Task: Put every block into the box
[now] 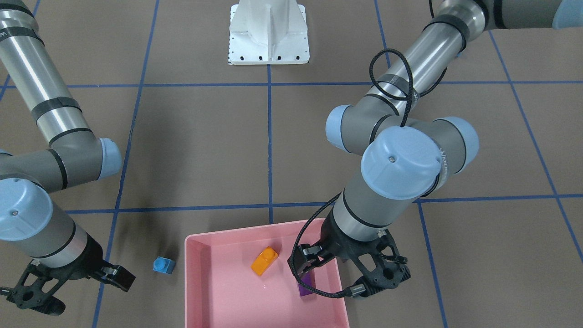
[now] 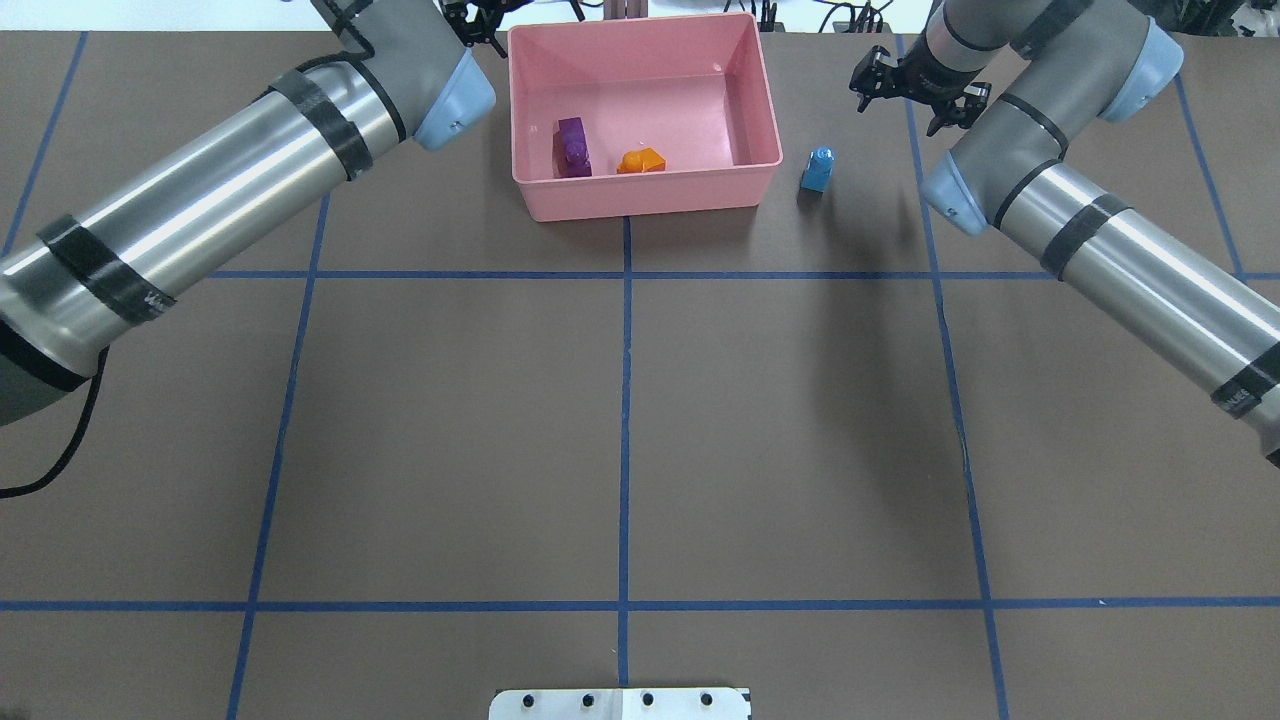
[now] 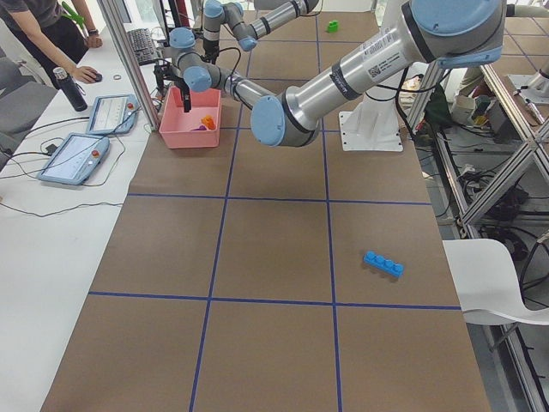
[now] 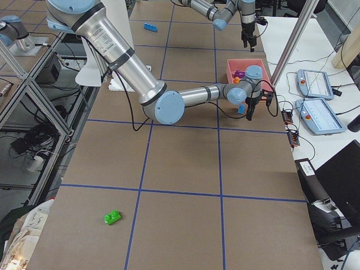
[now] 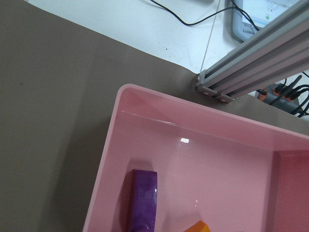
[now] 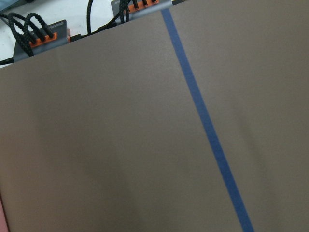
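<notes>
Inside the box (image 2: pixel 650 203): purple block (image 2: pixel 572 148) and orange block (image 2: pixel 642 161), both lying on its floor. The purple one's long axis runs parallel to the box's left wall. The orange one is skewed to the walls.

Left claw (image 1: pixel 344 273) hangs over the box above the purple block, jaws spread, holding nothing.

Just beside the box's right wall, on the counter (image 2: pixel 620 430), stands the small blue block (image 2: pixel 817 172). It sits stud up and a little turned against the wall line. It's near cubic, so it has no real long axis.

Right claw (image 2: pixel 915 85) is further out from the box than that block, raised, jaws apart and empty. Its wrist view shows no block, so it's not lined up yet.

Likely step in hand: right claw takes the small blue block. To do it well:
- centre over the stud
- turn the wrist so the jaws meet two flat sides squarely
- come straight down and clench low on the body
- lift clear of the wall
- release over bare box floor, away from the two blocks there

Well apart from the box are the green block (image 4: pixel 113 217) toward the counter's right end and the long blue block (image 3: pixel 383 263) toward its left end. The long blue one lies flat, studs up, at a slight angle to the tape lines.
</notes>
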Robot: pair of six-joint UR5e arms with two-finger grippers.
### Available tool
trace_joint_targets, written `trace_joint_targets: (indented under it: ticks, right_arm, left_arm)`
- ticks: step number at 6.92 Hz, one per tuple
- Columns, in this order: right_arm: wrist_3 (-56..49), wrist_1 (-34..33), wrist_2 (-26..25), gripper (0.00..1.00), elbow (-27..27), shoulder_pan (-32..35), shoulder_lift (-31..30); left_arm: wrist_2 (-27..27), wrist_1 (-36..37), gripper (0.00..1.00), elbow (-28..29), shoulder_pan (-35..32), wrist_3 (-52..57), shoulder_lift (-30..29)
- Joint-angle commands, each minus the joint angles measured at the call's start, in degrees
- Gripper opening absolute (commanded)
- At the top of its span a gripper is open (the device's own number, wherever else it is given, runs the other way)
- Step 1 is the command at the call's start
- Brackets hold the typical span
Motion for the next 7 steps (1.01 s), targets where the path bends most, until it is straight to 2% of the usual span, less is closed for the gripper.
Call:
trace_joint_targets:
  ticks: [1,2,3,5,7]
  right_arm:
    - [2.45,0.08,-0.29,1.00,-1.24,-2.50,1.82]
    - [3.16,0.16,-2.21,1.00,-2.38,-3.73,2.88]
    - [3.26,0.42,-2.23,1.00,-2.48,-4.26,3.15]
    - [5.36,0.95,-2.84,1.00,-4.50,-5.32,4.73]
    - [5.54,3.33,-2.84,0.97,-6.18,-6.02,4.56]
  left_arm:
    - [-6.57,2.95,1.00,-11.48,-4.06,0.75,7.64]
    - [-9.03,3.04,1.00,-16.25,-5.91,1.79,12.14]
    - [-10.36,3.04,1.00,-17.17,-7.67,1.89,12.88]
    - [-10.81,3.04,1.00,-22.60,-8.82,4.34,19.02]
    - [-10.82,3.13,1.00,-22.80,-8.65,4.35,19.39]
